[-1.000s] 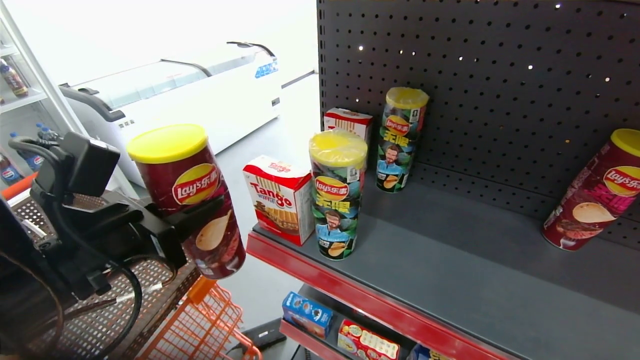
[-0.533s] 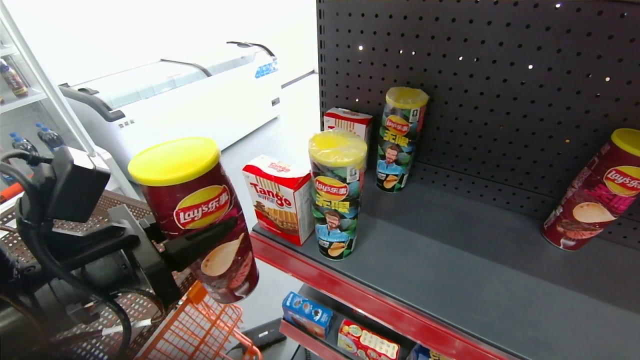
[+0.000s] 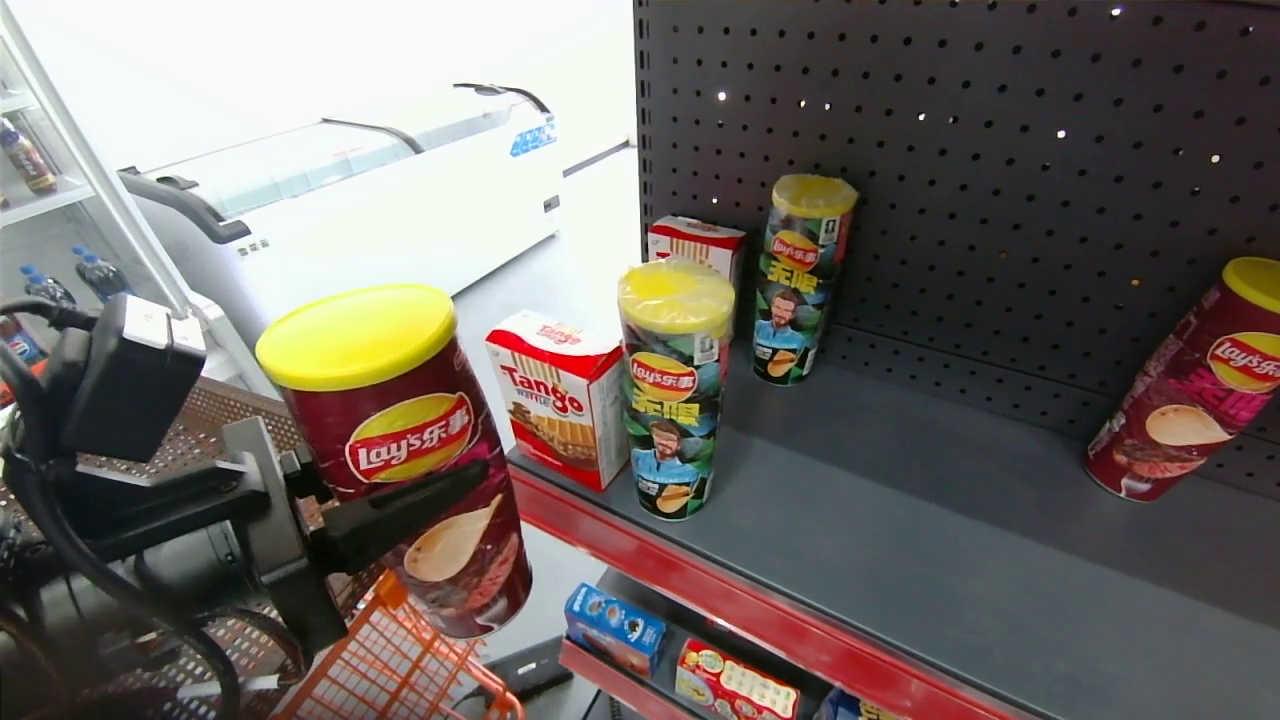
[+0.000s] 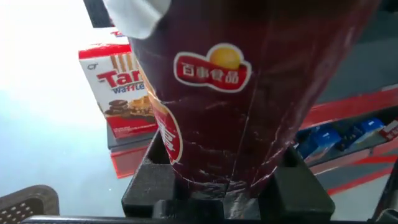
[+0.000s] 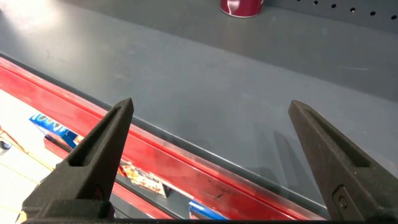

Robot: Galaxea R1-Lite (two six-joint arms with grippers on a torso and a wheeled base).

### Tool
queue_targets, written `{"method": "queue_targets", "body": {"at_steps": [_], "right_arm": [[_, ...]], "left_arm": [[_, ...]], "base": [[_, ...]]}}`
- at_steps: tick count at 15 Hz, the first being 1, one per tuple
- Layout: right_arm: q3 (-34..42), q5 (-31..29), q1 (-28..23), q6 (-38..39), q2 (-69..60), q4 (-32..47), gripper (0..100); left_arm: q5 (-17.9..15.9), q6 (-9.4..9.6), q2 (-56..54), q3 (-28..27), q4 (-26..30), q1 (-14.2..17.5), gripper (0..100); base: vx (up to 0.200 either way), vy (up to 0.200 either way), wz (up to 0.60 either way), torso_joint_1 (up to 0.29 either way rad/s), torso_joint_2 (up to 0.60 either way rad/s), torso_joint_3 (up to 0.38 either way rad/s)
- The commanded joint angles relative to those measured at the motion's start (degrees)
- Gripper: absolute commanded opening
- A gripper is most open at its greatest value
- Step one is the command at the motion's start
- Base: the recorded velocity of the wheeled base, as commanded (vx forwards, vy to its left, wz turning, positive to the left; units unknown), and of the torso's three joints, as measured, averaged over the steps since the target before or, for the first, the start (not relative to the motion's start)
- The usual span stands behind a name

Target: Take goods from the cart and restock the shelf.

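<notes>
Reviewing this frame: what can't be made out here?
Cart contents: head view, the left arm and held red chip can cover the orange cart.
Rear wafer box: head view, lower part hidden behind the green chip can.
Lower-shelf packets: head view, cut off by the bottom edge.

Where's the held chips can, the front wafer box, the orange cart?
held chips can (image 3: pixel 410 448), head view, front logo.
front wafer box (image 3: pixel 550 415), head view, front face.
orange cart (image 3: pixel 410 670), head view, wire side.
</notes>
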Motion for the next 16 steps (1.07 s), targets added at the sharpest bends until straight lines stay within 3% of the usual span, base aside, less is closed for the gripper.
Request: {"method": "queue_targets", "body": {"at_steps": [1, 3, 4, 7, 12, 16], "right_arm": [[0.0, 0.0, 0.0, 0.0, 0.0, 0.0, 100], [0.0, 0.0, 0.0, 0.0, 0.0, 0.0, 100], [0.0, 0.0, 0.0, 0.0, 0.0, 0.0, 100], [0.0, 0.0, 0.0, 0.0, 0.0, 0.1, 100], [0.0, 0.0, 0.1, 0.0, 0.0, 0.0, 100], [0.0, 0.0, 0.0, 0.0, 0.0, 0.0, 100]], "left_arm": [[-2.3, 0.14, 2.9, -3.5, 0.1, 0.0, 0], [-2.8, 2.43, 5.9, -6.0, 0.1, -0.1, 0], [-4.2, 2.6, 7.1, -6.7, 0.1, -0.8, 0], [-8.5, 2.6, 8.1, -7.4, 0.2, -2.6, 0], [-9.9, 2.52, 8.3, -8.0, 0.2, -6.1, 0], [-16.6, 2.43, 8.8, -8.0, 0.0, -6.8, 0]], "base": [[0.0, 0.0, 0.0, 0.0, 0.0, 0.0], [0.0, 0.0, 0.0, 0.0, 0.0, 0.0], [0.0, 0.0, 0.0, 0.0, 0.0, 0.0], [0.0, 0.0, 0.0, 0.0, 0.0, 0.0], [0.0, 0.0, 0.0, 0.0, 0.0, 0.0], [0.0, 0.0, -0.6, 0.001, 0.0, 0.001]]}}
